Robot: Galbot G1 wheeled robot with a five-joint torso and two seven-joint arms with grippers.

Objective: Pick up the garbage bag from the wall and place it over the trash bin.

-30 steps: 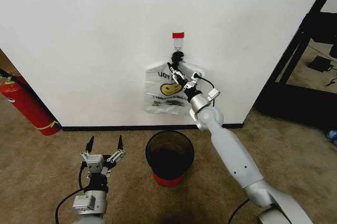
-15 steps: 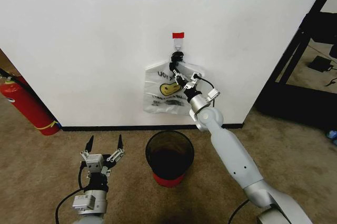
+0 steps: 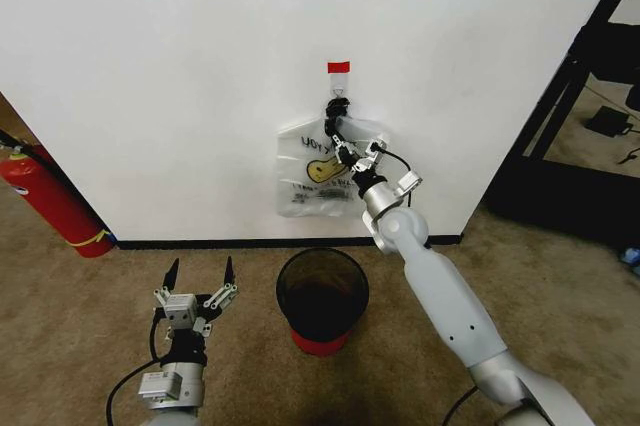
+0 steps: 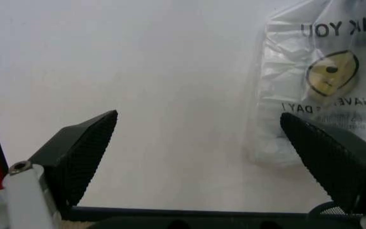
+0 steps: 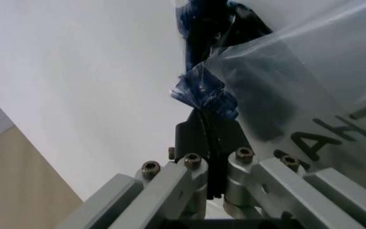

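A: Gripping the bag handle, yes? Quick confirm.

B: Yes. My right gripper [image 3: 338, 138] is up at the wall [image 3: 180, 66], fingers pinched flat on the gathered top of the garbage bag [image 3: 315, 181], just under the black bunched plastic on the hook [image 3: 338, 106]. In the right wrist view the pads are pressed together with a blue patch [image 5: 205, 93] of plastic bunched right above them.

A: Why grab there?

B: My guess: the handles are the only part that frees it from the hook, and holding them keeps the mouth together for carrying. The bag hangs flat against the wall, below the red tape strip [image 3: 339, 67], still on the hook as far as I can tell (the loop itself is hidden behind my fingers).

A: Left side?

B: My left gripper [image 3: 199, 278] is parked well above the carpet [image 3: 80, 326], fingers spread wide, holding nothing. Probably waiting to help spread the bag later.

A: Bin?

B: The trash bin [image 3: 321, 296] stands on the carpet near the baseboard [image 3: 200, 243], right below the bag, mouth up. Handy placement, a short lower should reach it.

A: Any text?

B: Left wrist view reads "THK YOU" (the plastic folds swallow a letter), a yellow smiley, then "HAVE" and "DAY", with small print below too faint to read. Right wrist view shows big black letters, cut off.

A: Other stuff?

B: Red fire extinguisher [image 3: 50, 201] at the wall's left end. Not involved.
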